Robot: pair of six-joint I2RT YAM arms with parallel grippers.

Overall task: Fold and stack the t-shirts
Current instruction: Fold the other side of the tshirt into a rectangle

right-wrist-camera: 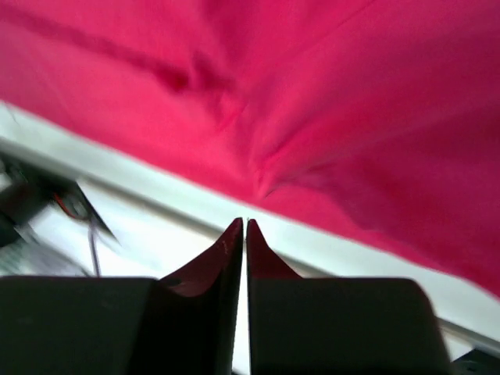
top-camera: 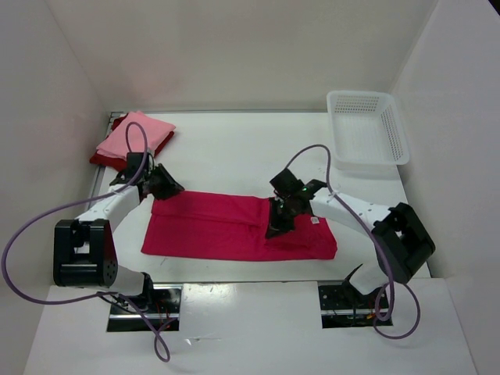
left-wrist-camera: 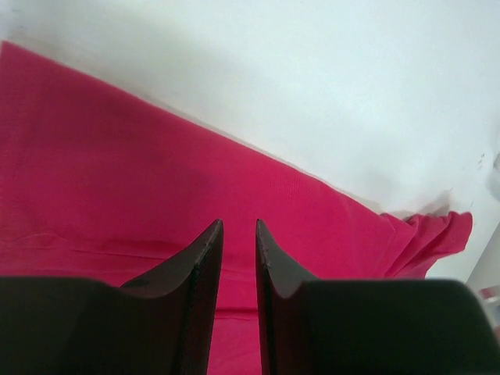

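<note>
White walls close in on three sides of the white table (top-camera: 234, 148), and my two bases sit at its near edge. The crimson-magenta shirt (top-camera: 211, 230) lies across the middle of the table as a long band running left to right. It is mostly flat, with an upper layer whose edge steps down partway along it and a few creases near the right end. My left gripper (left-wrist-camera: 238, 226) hovers at the band's far left corner. Its fingers are slightly parted, and I see nothing but flat cloth through the gap. From that wrist the cloth's far edge runs slanting against bare table and ends in a small bunched flap. My right gripper (right-wrist-camera: 243, 224) is down over the right half of the shirt. Its fingers are pressed all but together with nothing between them, and the tips are over the crimson cloth, inside its near edge. In the far left corner, well apart from this shirt, the light pink shirt (top-camera: 139, 134) lies folded on top of the dark red shirt (top-camera: 105, 158). A white mesh basket (top-camera: 367, 129) stands in the far right corner. Purple cables (top-camera: 23, 234) loop off both arms, and one arches above the crimson cloth near my right wrist.
</note>
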